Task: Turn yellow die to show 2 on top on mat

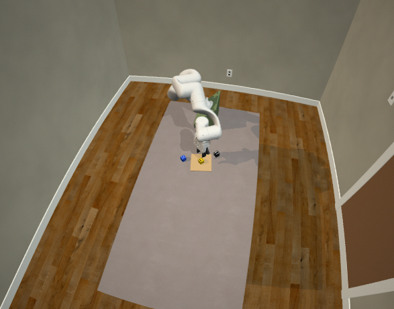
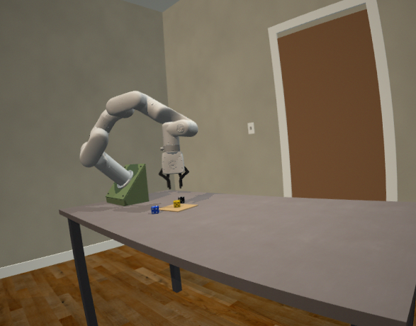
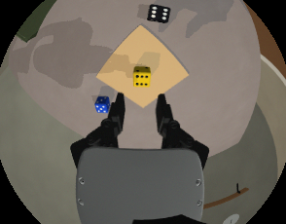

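The yellow die (image 1: 201, 160) (image 2: 176, 203) (image 3: 142, 78) lies flat on the tan mat (image 1: 194, 167) (image 2: 186, 207) (image 3: 166, 78), turned diagonally to its edges. In the wrist view its upper face appears to show 6; a dark side face is partly visible. My gripper (image 1: 201, 153) (image 2: 175, 187) (image 3: 140, 101) is partly open and empty, pointing down well above the table. In the wrist view the yellow die appears just beyond the gap between the fingertips. The mat lies flat.
The blue die (image 1: 183, 158) (image 2: 155, 210) (image 3: 102, 104) lies on the table (image 1: 179, 215) (image 2: 274, 241) off one side of the mat. The black die (image 1: 216, 154) (image 2: 181, 200) (image 3: 159, 14), 6 up, lies off the other side. The green arm base (image 2: 139, 188) stands behind.
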Robot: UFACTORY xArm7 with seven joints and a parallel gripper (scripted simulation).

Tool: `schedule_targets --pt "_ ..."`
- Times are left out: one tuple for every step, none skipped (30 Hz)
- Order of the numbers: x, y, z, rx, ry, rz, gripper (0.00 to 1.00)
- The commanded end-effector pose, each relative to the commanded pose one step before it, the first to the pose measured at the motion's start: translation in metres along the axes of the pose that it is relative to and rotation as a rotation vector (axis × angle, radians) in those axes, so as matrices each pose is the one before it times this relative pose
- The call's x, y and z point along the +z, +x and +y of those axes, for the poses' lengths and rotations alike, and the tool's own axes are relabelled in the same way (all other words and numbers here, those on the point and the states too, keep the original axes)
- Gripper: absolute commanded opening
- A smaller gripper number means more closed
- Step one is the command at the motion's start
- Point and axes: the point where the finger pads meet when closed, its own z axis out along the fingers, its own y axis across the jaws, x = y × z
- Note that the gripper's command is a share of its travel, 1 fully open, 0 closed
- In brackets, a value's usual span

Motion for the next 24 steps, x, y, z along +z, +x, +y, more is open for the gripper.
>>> schedule_targets --pt "-0.00066 -0.00030 0.00108 -0.00022 -0.00365 -0.00125 0.47" --pt "0.00051 0.00000 0.00000 0.00000 -0.00001 0.00000 0.47" --pt "0.00059 0.00000 0.00000 0.00000 -0.00001 0.00000 0.47" --pt "0.00066 0.00000 0.00000 0.00000 -0.00001 0.00000 0.47" --pt "0.00074 0.00000 -0.00001 0.00000 -0.00002 0.00000 0.47" --pt "0.00083 0.00000 0.00000 0.00000 -0.00001 0.00000 0.47" --pt "0.00092 0.00000 0.00000 0.00000 0.00000 0.00000 0.47" --pt "0.00100 0.00000 0.00000 0.00000 0.00000 0.00000 0.47" --pt "0.00107 0.00000 -0.00001 0.00000 0.00000 0.00000 0.47" --pt "0.00114 0.00000 -0.00001 0.00000 0.00000 0.00000 0.47" --pt "0.00121 0.00000 0.00000 0.00000 0.00000 0.00000 0.47" --pt "0.00128 0.00000 0.00000 0.00000 0.00000 0.00000 0.47" --pt "0.00134 0.00000 -0.00001 0.00000 0.00000 0.00000 0.47" --pt "0.00139 0.00000 -0.00001 0.00000 0.00000 0.00000 0.47" --pt "0.00145 0.00000 0.00000 0.00000 0.00000 0.00000 0.47" --pt "0.00000 0.00000 0.00000 0.00000 0.00000 0.00000 0.47" --pt "0.00000 0.00000 0.00000 0.00000 0.00000 0.00000 0.47" --pt "0.00149 0.00000 -0.00001 0.00000 0.00000 0.00000 0.47" --pt "0.00153 0.00001 -0.00001 0.00000 0.00000 0.00000 0.47" --pt "0.00157 0.00000 0.00000 0.00000 0.00000 0.00000 0.47" --pt "0.00159 0.00000 -0.00001 0.00000 0.00000 0.00000 0.47" --pt "0.00160 0.00001 -0.00001 0.00000 0.00000 0.00000 0.47" --pt "0.00163 0.00000 0.00000 0.00000 0.00000 0.00000 0.47" --pt "0.00163 0.00000 -0.00001 0.00000 0.00000 0.00000 0.47"
